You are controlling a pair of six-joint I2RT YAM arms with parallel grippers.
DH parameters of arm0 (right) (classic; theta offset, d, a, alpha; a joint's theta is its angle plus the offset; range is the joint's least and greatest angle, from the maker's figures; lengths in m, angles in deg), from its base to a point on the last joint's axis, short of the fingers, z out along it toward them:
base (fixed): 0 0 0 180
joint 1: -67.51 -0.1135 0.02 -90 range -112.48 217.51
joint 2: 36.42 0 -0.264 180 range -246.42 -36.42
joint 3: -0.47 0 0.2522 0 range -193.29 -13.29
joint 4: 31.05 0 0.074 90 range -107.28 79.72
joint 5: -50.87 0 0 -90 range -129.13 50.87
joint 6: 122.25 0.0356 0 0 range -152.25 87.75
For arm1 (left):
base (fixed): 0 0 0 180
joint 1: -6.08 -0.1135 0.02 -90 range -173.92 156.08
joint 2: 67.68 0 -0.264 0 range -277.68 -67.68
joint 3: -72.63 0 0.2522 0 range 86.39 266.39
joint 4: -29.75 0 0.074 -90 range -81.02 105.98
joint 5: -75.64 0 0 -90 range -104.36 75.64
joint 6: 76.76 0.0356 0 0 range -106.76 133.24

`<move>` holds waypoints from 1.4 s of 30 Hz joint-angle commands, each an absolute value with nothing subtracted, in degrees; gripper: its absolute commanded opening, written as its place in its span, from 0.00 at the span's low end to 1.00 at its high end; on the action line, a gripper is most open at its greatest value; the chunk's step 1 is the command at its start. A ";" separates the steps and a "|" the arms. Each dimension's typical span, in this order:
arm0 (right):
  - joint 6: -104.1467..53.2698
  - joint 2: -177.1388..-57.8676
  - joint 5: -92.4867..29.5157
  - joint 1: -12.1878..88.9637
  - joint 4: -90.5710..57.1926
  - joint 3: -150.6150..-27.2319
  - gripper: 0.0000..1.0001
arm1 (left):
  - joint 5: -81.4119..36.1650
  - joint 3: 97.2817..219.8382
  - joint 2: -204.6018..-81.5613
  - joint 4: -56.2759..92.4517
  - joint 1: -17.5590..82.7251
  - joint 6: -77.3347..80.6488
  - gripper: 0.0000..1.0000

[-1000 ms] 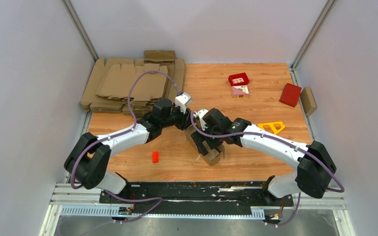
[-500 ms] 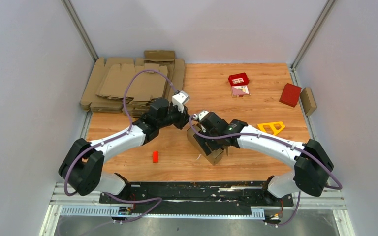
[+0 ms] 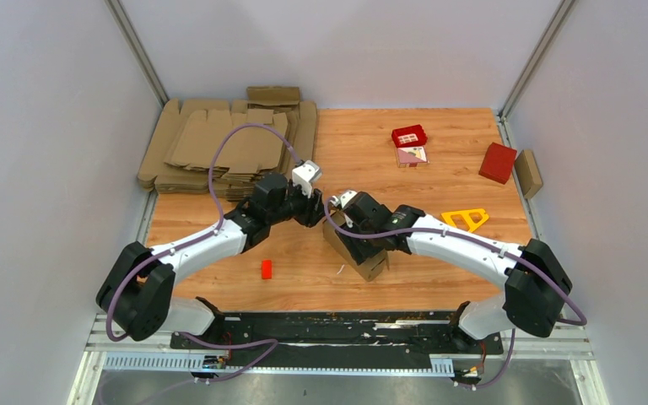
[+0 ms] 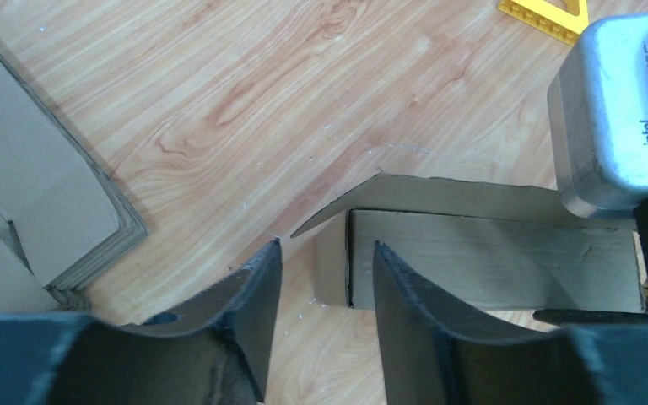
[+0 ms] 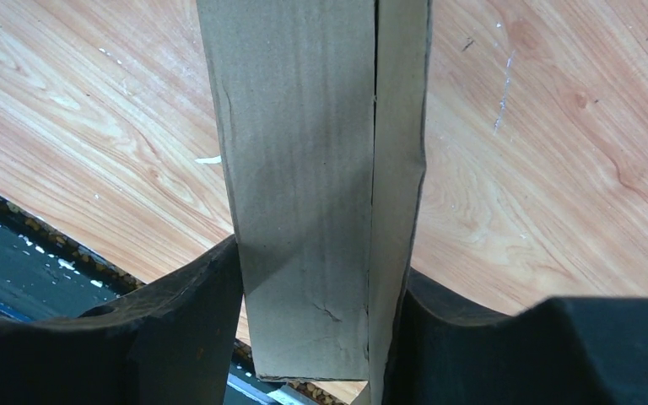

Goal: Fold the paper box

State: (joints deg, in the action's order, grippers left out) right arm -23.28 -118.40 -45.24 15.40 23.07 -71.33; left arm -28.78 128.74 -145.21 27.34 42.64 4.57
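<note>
The paper box (image 3: 371, 267) is set near the middle of the bench (image 3: 439, 160) and is clamped across its sides by the right end effector (image 5: 319, 270). The left end effector (image 4: 325, 257) is held partly open at the box's end flap.

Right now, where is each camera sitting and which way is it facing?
Top external: above and behind the bases, looking down at the wooden table; left arm and right arm show whole.
Left wrist: on the left arm, looking past the open left gripper at one end of the paper box.
Right wrist: on the right arm, looking along the right gripper, shut on the paper box, toward the table's near edge.
Shared: all three show the paper box.
</note>
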 commanded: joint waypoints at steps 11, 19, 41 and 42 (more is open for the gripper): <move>-25.59 -116.95 -37.77 15.18 22.75 -72.58 0.49 | -30.47 131.17 -146.84 30.85 42.47 6.35 0.57; -26.37 -117.02 -36.95 15.22 23.32 -72.71 0.49 | -32.12 132.14 -149.13 30.40 42.42 6.25 0.37; -25.56 -117.20 -38.53 15.39 22.94 -73.84 0.72 | -23.72 127.67 -144.12 27.63 46.29 6.59 0.00; -25.36 -117.32 -38.70 15.46 22.82 -73.75 0.72 | -23.27 127.31 -144.04 27.92 46.33 6.31 0.00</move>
State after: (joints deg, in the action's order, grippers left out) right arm -25.75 -118.13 -38.83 15.46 23.23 -71.59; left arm -26.66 128.61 -145.76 26.36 45.66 6.21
